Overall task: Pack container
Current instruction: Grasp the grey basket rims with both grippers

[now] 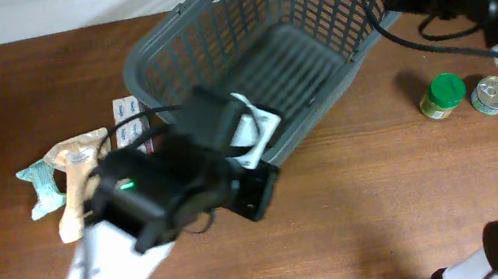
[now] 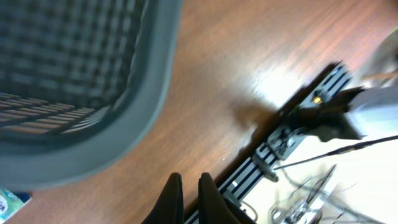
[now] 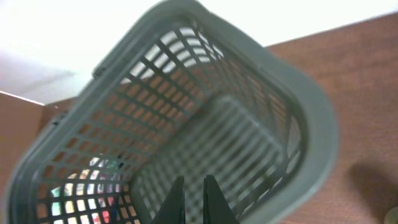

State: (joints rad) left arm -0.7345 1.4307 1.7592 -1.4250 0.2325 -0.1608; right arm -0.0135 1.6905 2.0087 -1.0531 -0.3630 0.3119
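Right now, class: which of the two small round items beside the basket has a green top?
The jar nearer the basket; the tin beside it is silver.

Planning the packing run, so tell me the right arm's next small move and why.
Probably swing the right hand away from the dark grey slotted plastic basket toward the small green-lidded jar. The basket looks empty, the hand's fingers sit close together with nothing between them, and the jar stands nearest that arm.

Jar (image 1: 443, 95) right of container (image 1: 182, 44) (packets (image 1: 129, 119) left)
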